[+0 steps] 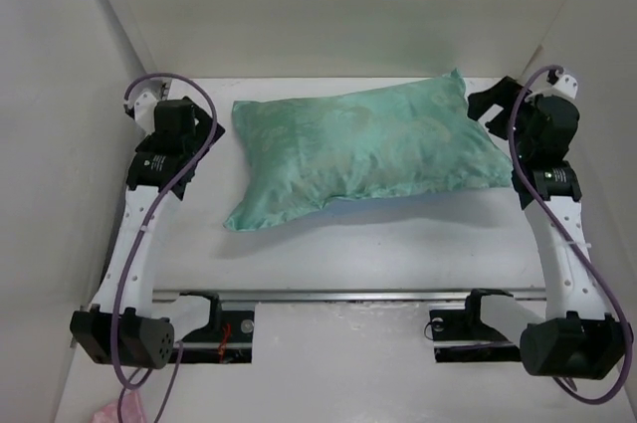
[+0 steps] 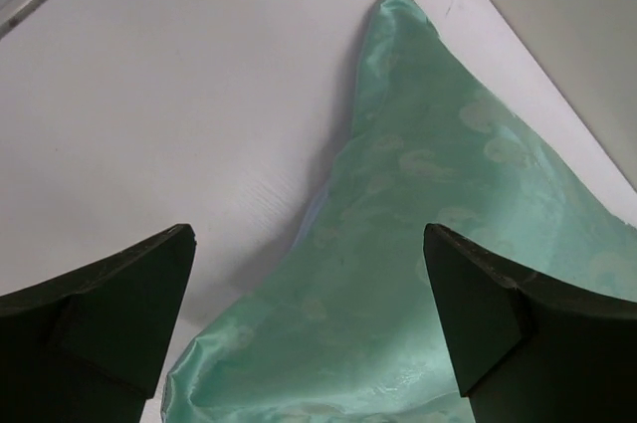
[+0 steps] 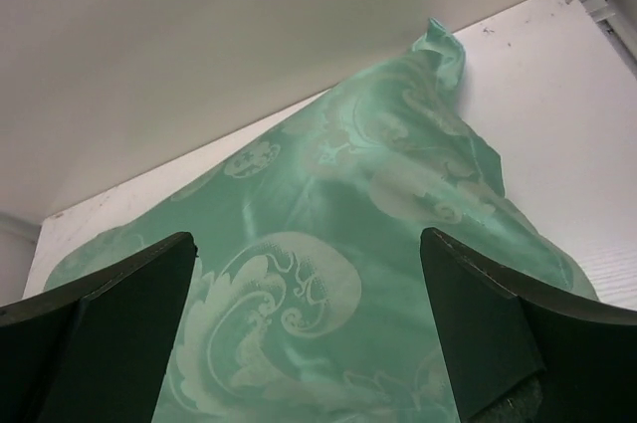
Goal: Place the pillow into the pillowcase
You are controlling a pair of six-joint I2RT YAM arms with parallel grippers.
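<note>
- The table (image 1: 398, 244) is a white, walled-in bay. Side walls stand just behind each arm and a back wall runs just behind the bundle, so the only open room for moving is the bare strip toward the metal rail (image 1: 348, 296) at the near edge.
- The pillowcase (image 1: 363, 149) lies across the middle of the table, slightly askew and swollen into a plump cushion shape. No white shows anywhere, so from where I stand the pillow looks to be fully inside it, and the task looks all but done.
- The bundle should be light and squashy, giving under any squeeze. The cloth is thin and has a satin sheen, so I'd expect it to slide over the filling and slip between hard fingers.
- The best holds look like the limp, pinched corners, where the fabric is flat enough to nip. The bulging middle is too fat to pinch.
- The left gripper (image 2: 309, 234) hangs off the bundle's left end, jaws spread wide with nothing between them.
- The right gripper (image 3: 309, 236) hangs at the right end, jaws likewise released and empty.
- The far-right corner (image 1: 458, 75) pokes up in a small twisted peak near the back wall.
- The near-left corner (image 1: 234, 224) lies flat toward the open strip.
</note>
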